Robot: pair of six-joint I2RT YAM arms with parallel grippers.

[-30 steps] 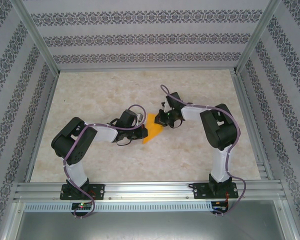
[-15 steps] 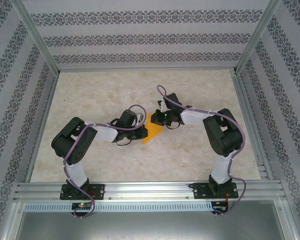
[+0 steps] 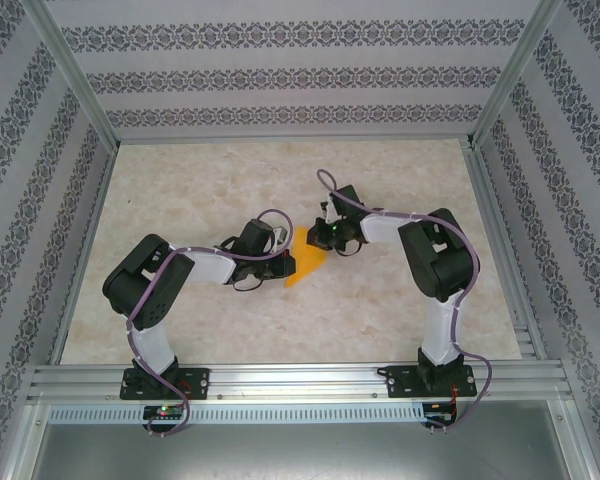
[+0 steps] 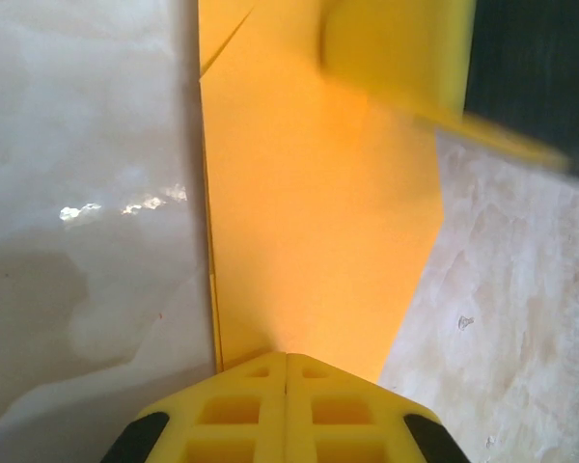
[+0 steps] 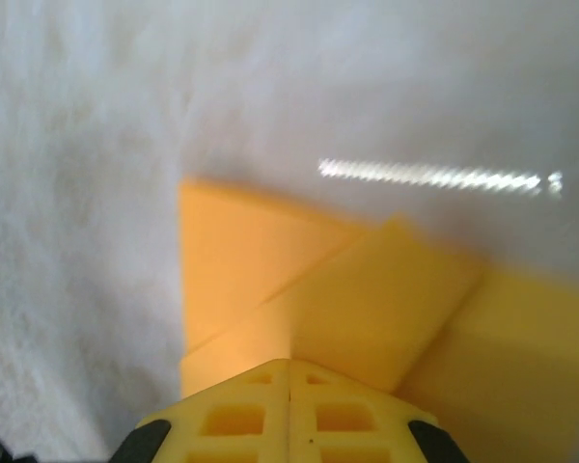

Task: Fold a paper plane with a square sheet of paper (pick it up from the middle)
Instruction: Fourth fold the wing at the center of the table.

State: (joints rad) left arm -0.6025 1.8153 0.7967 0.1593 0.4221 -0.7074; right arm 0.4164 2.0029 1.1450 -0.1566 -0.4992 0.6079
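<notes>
Two arms: both reach in to the middle of the table [image 3: 180,180].
Left gripper [image 3: 288,263]: fingers closed on the paper's left edge.
Paper: the square sheet of paper [image 3: 306,270], orange and partly folded, lies flat between both grippers.
Right gripper [image 3: 318,238]: fingers together, tips on the folded flaps.
In the way: the black wrists hide part of the paper from above.
Around: patterned walls [image 3: 280,75].

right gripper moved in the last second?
Yes, slightly. In the top view the right gripper has edged left, judged against the table's far edge, ending a little closer to the left gripper.
</notes>
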